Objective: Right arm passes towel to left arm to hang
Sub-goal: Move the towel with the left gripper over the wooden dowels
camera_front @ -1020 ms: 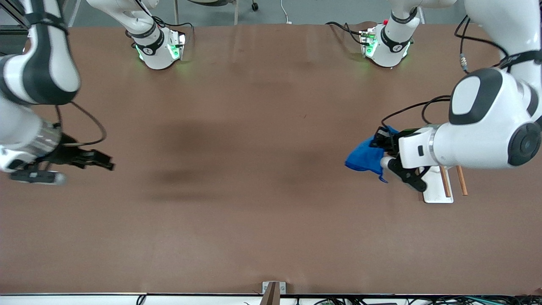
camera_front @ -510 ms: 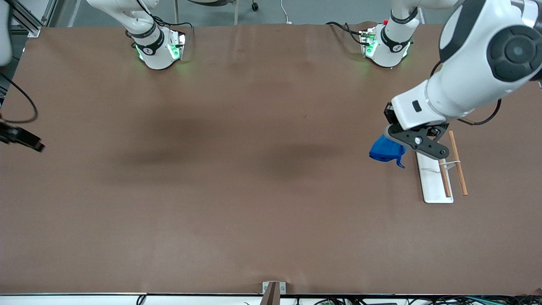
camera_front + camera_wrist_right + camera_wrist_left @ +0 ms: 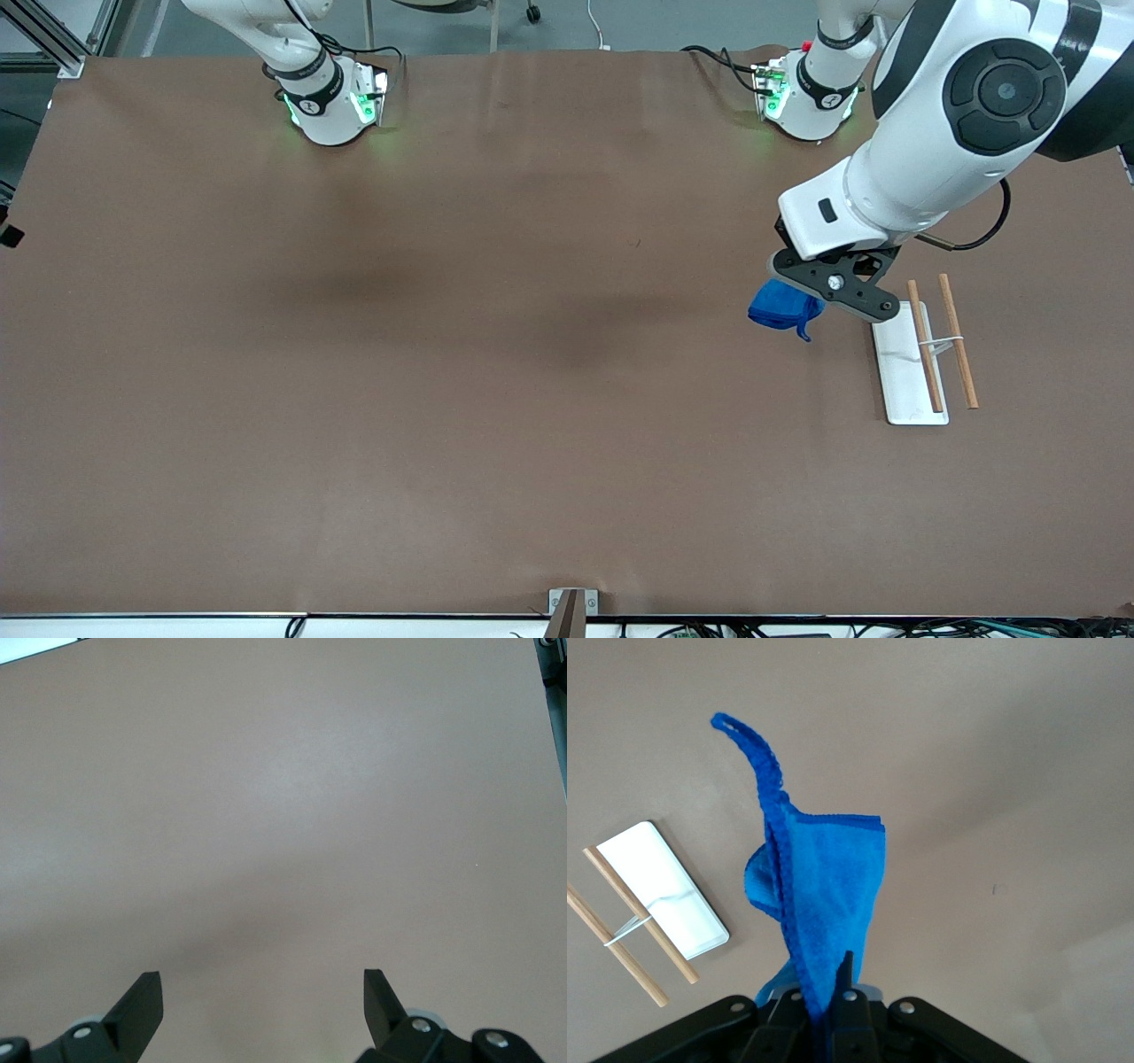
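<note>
Blue towel (image 3: 824, 895) hung bunched from the left gripper (image 3: 833, 1010), fingers pinched on its edge, loop dangling, over the table (image 3: 496, 372) beside the white rack (image 3: 899, 377) with wooden rods (image 3: 957, 341). Right gripper (image 3: 261, 997) spread wide over bare table.

I am holding the towel (image 3: 824, 895) up in the air with my left end effector (image 3: 828, 1014), my fingers pinching one edge so the rest is hanging bunched and folded. It is a small bright blue cloth with darker stitched edges, and its little corner loop (image 3: 749, 744) is dangling free at the low end. My left arm (image 3: 930, 142) is reaching out over the table, holding the towel beside the white rack. My right end effector (image 3: 261, 997) is hanging over bare table, fingers spread wide, gripping nothing.
</note>
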Robot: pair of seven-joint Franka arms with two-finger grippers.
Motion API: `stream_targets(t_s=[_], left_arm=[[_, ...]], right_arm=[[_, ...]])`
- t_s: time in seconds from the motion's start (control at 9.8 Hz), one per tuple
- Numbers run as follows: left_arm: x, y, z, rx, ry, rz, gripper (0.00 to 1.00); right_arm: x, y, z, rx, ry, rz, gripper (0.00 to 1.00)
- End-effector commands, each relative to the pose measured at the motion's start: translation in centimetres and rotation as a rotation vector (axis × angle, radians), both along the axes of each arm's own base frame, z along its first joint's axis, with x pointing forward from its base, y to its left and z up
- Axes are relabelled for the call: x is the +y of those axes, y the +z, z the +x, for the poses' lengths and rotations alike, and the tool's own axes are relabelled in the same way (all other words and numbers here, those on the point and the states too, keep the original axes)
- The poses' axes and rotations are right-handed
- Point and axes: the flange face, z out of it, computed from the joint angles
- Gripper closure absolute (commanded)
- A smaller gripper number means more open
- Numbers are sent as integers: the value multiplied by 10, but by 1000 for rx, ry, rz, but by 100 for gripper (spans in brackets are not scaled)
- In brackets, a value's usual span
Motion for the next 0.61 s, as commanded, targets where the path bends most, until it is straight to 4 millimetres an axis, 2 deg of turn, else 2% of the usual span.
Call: stream_targets(t_s=[0.0,0.2,0.31,0.51], left_arm=[[34,11,-2,0,55,-7,97],[62,16,2,-8,82,5,100],[66,24,1,-36,92,22,100],[70,33,7,-113,95,45,100]], right_arm=[[21,7,-4,8,31,-3,0],[31,8,-1,1,43,-4,0],[37,7,-1,3,54,-3,0],[34,6,-1,7,49,-3,0]])
